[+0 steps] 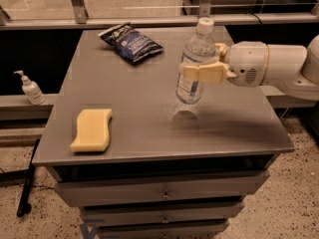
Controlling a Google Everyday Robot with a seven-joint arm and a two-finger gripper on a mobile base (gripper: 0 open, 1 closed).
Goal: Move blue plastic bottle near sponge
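Note:
The blue plastic bottle point(194, 56) is clear with a white cap and a white-and-blue label. It tilts slightly and hangs just above the grey table top point(149, 108), right of centre. My gripper point(200, 71) reaches in from the right and is shut on the bottle's middle. The pale-yellow sponge point(92, 129) lies flat near the table's front left corner, well apart from the bottle.
A dark blue chip bag point(130, 42) lies at the back of the table. A small white pump bottle point(30, 88) stands on a ledge left of the table. Drawers sit below the table's front edge. A glass railing runs along the back.

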